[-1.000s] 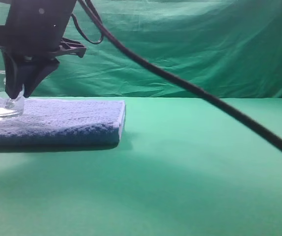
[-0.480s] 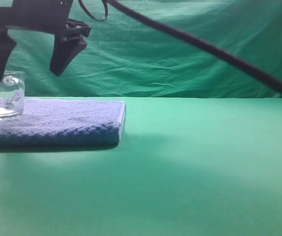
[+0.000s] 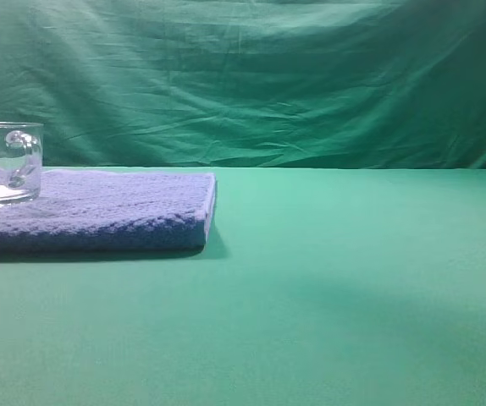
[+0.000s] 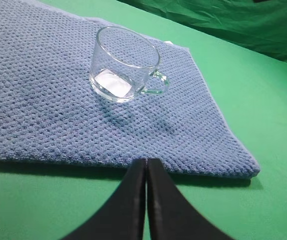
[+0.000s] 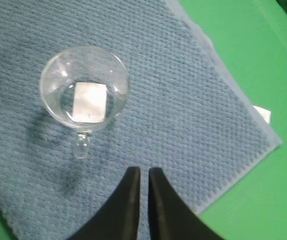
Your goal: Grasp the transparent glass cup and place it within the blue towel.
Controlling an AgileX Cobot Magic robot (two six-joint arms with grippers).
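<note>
While the green table cloth [image 3: 353,288] fills most of the exterior view, the blue towel [image 3: 116,207] lies flat at its left. Transparent glass cup [image 4: 125,65] stands upright on the towel, well inside its edges, handle [image 4: 156,84] sticking out sideways. Nothing touches the cup. Left gripper [image 4: 146,167] hangs above the towel's near edge, fingers pressed together, holding nothing. Right gripper [image 5: 143,175] is above the towel near the cup handle, fingers nearly together w/ a thin gap, holding nothing.

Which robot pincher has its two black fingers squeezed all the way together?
The left gripper: its fingers touch along their whole length. The right gripper shows a thin gap between its fingers. Neither holds the glass cup on the blue towel.
</note>
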